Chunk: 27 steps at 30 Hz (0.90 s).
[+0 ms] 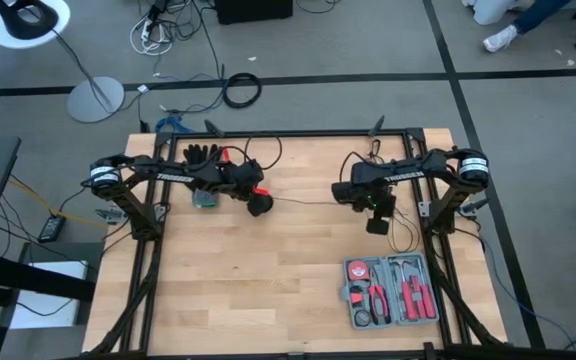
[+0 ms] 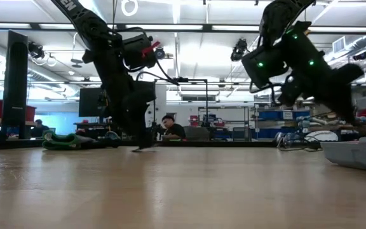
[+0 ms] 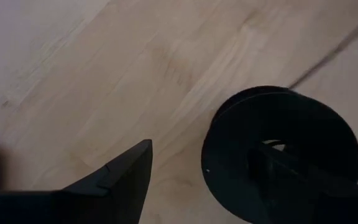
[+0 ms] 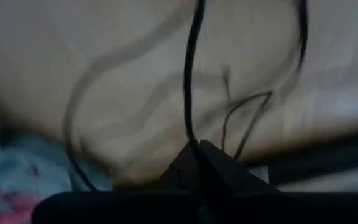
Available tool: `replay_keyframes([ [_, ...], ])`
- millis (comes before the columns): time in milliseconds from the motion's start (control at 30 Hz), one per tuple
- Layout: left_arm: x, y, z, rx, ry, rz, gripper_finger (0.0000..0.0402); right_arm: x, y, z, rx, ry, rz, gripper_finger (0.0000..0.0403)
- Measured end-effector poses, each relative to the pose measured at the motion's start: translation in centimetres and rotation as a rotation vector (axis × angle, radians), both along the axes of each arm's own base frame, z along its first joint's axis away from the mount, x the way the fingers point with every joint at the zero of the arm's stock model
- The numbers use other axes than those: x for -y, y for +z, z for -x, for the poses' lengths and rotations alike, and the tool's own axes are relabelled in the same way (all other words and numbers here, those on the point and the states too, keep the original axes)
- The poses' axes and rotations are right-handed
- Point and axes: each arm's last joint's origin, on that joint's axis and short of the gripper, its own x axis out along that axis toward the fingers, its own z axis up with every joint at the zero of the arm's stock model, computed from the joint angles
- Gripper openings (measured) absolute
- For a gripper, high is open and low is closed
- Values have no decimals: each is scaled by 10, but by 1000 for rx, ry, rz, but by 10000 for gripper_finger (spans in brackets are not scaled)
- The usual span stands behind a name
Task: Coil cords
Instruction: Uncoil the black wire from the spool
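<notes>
The thin black wire runs across the table between my two grippers and ends in a round black disc. The disc lies flat on the wood at my left gripper. That gripper is open, with one finger over the disc's middle and the other finger over bare wood. My right gripper is shut on the wire, above the table near its right side. Slack loops of the wire lie beyond it. My left gripper has one finger over the middle of the disc, coming from above. I cannot tell whether it touches the disc. The other finger is clear of the disc. My right gripper pinches the wire between its two fingertips. The wire runs straight on from the tips, along the fingers.
A black glove lies at the far left. A round greenish thing sits under the left arm. A grey tool tray with red-handled tools is at the near right. A person sits beyond the table.
</notes>
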Motion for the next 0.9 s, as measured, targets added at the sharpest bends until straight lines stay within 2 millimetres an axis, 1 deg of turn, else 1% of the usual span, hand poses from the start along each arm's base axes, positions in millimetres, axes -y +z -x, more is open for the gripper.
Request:
replay_keyframes([
  [100,0,-1,1,-9,4,-3,264,2,-5,-8,99,27,26,12],
  [233,0,-1,1,-8,4,-4,264,5,-9,-24,292,77,41,35],
  [333,0,-1,1,-7,2,-2,264,8,-11,-40,464,130,63,56],
  [433,0,-1,0,-5,2,-2,264,16,-9,-63,710,164,121,78],
  [567,0,-1,0,-1,0,-2,264,25,1,-97,1057,237,224,102],
  [667,0,0,-1,10,-1,-3,264,29,7,-119,1272,298,301,116],
  [767,-1,0,-1,15,-6,-3,264,32,1,-134,1382,335,328,123],
  [833,-1,0,-1,15,-6,-3,264,34,-12,-143,1411,358,335,124],
  [900,-1,0,-2,17,-8,-4,264,35,-30,-149,1405,376,335,124],
])
